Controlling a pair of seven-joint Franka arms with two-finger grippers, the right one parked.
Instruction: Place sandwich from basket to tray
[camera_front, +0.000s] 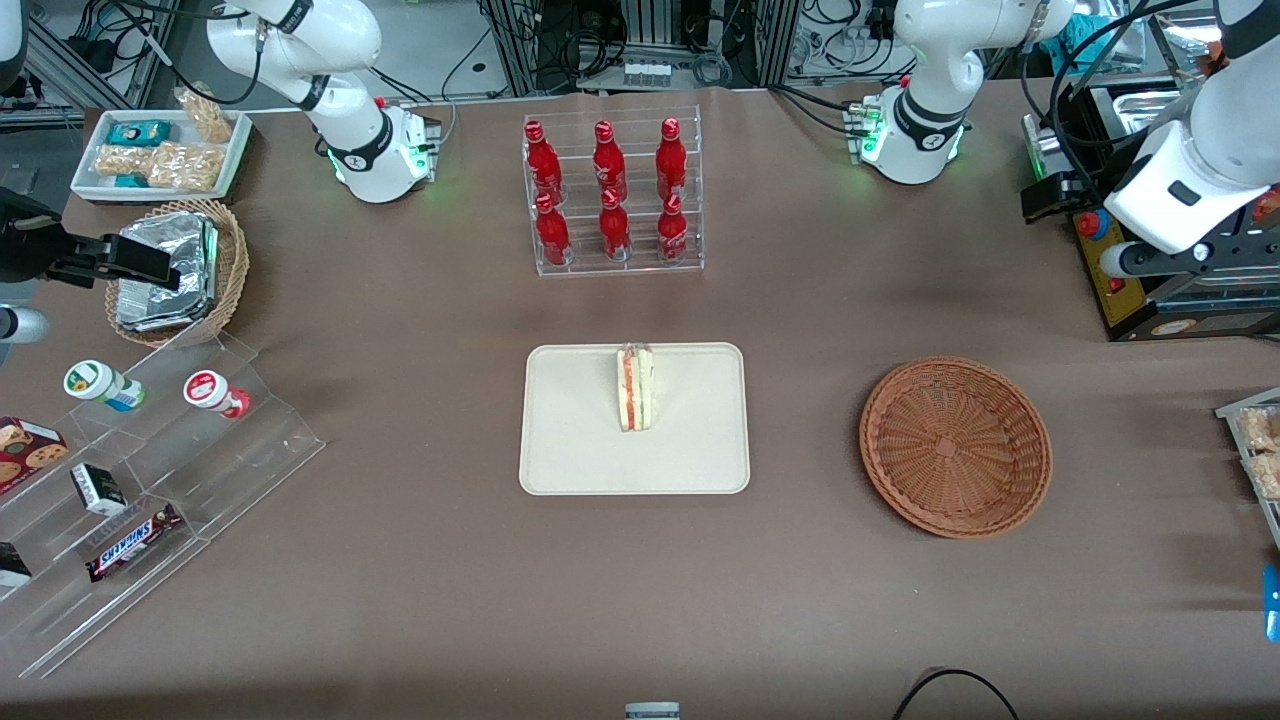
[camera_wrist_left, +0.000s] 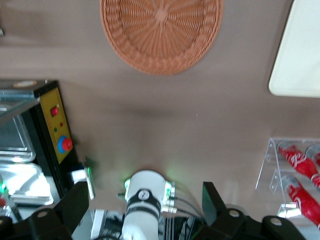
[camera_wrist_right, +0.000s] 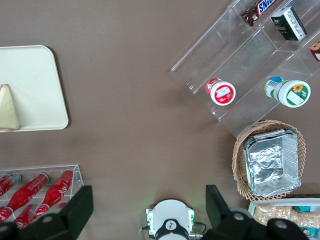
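Bare brown tabletop (camera_front: 800, 330) separates the empty basket (camera_front: 956, 446) from the tray (camera_front: 580, 440) holding the upright sandwich (camera_front: 635, 387), while the gripper (camera_wrist_left: 145, 212) hovers high above the working arm's end, jaws apart.

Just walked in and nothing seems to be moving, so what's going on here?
The sandwich stands on edge on the cream tray, and the round reddish-brown basket lies empty toward the working arm's end of the table. Nothing is being handled. The left arm's gripper is open and empty, held high above the table near its own base, well away from basket and tray. The move looks done.
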